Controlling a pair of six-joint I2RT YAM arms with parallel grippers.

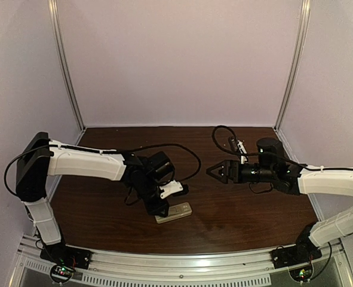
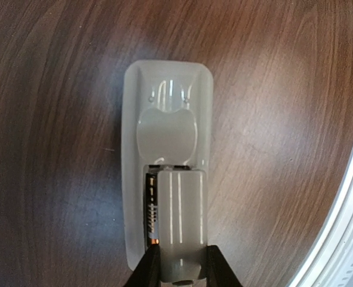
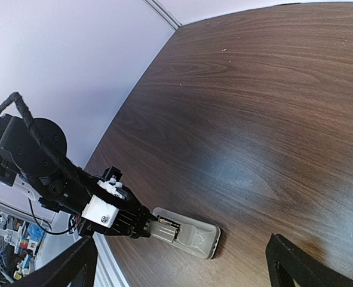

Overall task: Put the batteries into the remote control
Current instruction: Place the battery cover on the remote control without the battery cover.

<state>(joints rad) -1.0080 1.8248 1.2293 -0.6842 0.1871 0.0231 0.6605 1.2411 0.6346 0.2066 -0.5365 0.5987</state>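
**Dark tabletop, remote lying back-up**

Dark brown wood grain covers the table (image 1: 254, 209), with pale lilac walls (image 1: 182, 60) behind it. We see the remote control (image 2: 164, 101) toward 6 o'clock of the tabletop, lying flat with its back up. It is a milky white, round-cornered slab with a raised oval moulding. In the left wrist view its battery bay is open at the 6 o'clock end. A dark battery (image 2: 150, 209) with a coppery band lies in the bay. At its 3 o'clock is the glossy whitish battery (image 2: 182, 203) cover, pinched by the narrowly set left gripper (image 2: 182, 266). At 2 o'clock from the remote, well apart, our right gripper (image 1: 215, 171) hangs with jaws spread wide.
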